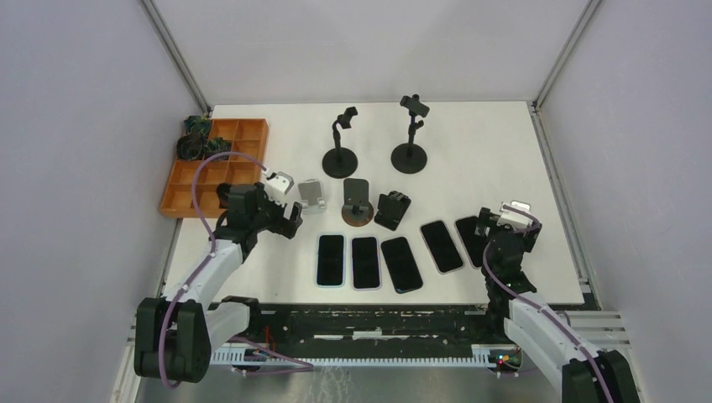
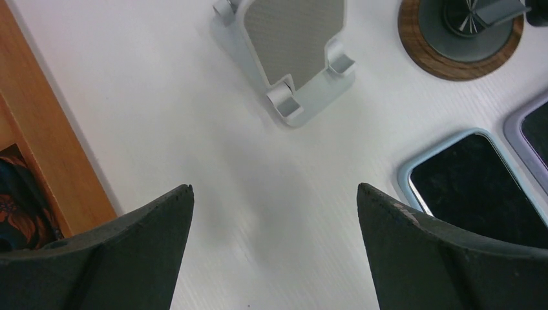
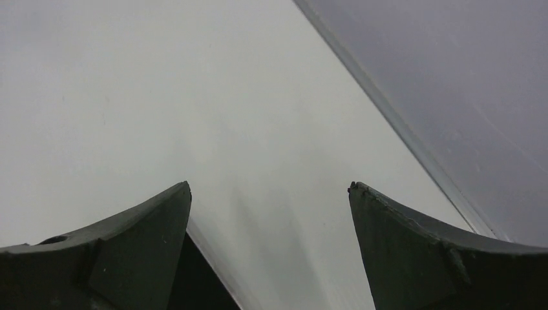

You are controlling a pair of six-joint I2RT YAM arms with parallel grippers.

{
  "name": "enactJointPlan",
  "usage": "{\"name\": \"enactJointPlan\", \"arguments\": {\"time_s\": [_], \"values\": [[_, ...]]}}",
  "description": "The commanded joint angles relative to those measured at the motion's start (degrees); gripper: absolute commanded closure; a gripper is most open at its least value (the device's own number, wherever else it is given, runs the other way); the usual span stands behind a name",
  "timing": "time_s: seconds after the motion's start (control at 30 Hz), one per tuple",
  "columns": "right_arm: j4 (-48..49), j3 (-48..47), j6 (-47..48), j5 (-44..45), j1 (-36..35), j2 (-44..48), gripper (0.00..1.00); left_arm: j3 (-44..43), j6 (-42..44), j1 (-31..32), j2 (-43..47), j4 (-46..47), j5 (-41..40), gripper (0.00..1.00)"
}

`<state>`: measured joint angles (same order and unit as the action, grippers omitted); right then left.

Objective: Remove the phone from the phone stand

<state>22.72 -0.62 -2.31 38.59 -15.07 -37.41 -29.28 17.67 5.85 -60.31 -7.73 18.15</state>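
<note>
Left gripper (image 2: 274,187): jaws spread wide, nothing between them, hovering over bare white table (image 2: 161,97). Just ahead of it stands a silver stand (image 2: 294,45), its grey back pad fully in view and two small lips at its foot. To the right of that is a wood-based stand (image 2: 460,39) with a round base. On the gripper's near-right side lies a phone in a light blue case (image 2: 478,187), flat and screen up. The edge of a second phone (image 2: 533,135) shows beside it. The orange tray (image 2: 45,148) sits at the gripper's left, on the far left of the table.

Right gripper (image 3: 270,185): jaws equally wide, holding nothing, above bare table close to the right edge.

Phones: five lie flat in a row (image 1: 401,264) along the near part of the table, between the two arms. The rightmost phone (image 1: 468,239) is just beside the right gripper and is partly hidden by that arm.

Other stands: a black stand (image 1: 392,210) sits right of the wood-based one. Two tall stands (image 1: 340,143) on round bases stand farther back, side by side.
</note>
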Motion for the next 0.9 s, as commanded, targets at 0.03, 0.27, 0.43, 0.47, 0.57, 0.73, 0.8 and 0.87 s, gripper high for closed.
{"name": "enactJointPlan", "arguments": {"time_s": [0.03, 0.27, 0.43, 0.47, 0.57, 0.73, 0.8, 0.87], "values": [[28.5, 4.4, 3.8, 9.9, 0.1, -11.5, 0.02, 5.5, -5.0, -1.3, -3.1, 25.5, 1.9, 0.0], [46.7, 7.1, 8.1, 10.7, 0.0, -26.5, 0.02, 11.5, -8.3, -2.1, -11.1, 46.1, 0.3, 0.0], [53.9, 8.4, 9.6, 10.4, 0.2, -30.5, 0.02, 14.2, -8.2, -2.6, -15.4, 57.5, -2.5, 0.0], [55.3, 8.7, 9.8, 10.4, 0.3, -31.2, 0.02, 14.8, -8.2, -2.6, -16.0, 60.6, -3.0, 0.0], [61.6, 10.5, 10.7, 10.0, 0.2, -33.6, 0.02, 15.6, -8.8, -2.8, -18.5, 65.6, -3.8, 0.0], [64.9, 10.9, 12.1, 8.0, 0.2, -35.6, 0.02, 17.0, -11.4, -5.1, -21.7, 72.0, -3.4, 0.0], [64.6, 10.6, 12.3, 7.1, 0.3, -35.7, 0.02, 17.9, -12.2, -5.5, -21.9, 74.0, -3.5, 0.0], [67.7, 12.1, 13.6, 4.9, 0.2, -36.0, 0.02, 18.5, -12.3, -5.5, -21.6, 74.8, -3.9, 0.0]]}}
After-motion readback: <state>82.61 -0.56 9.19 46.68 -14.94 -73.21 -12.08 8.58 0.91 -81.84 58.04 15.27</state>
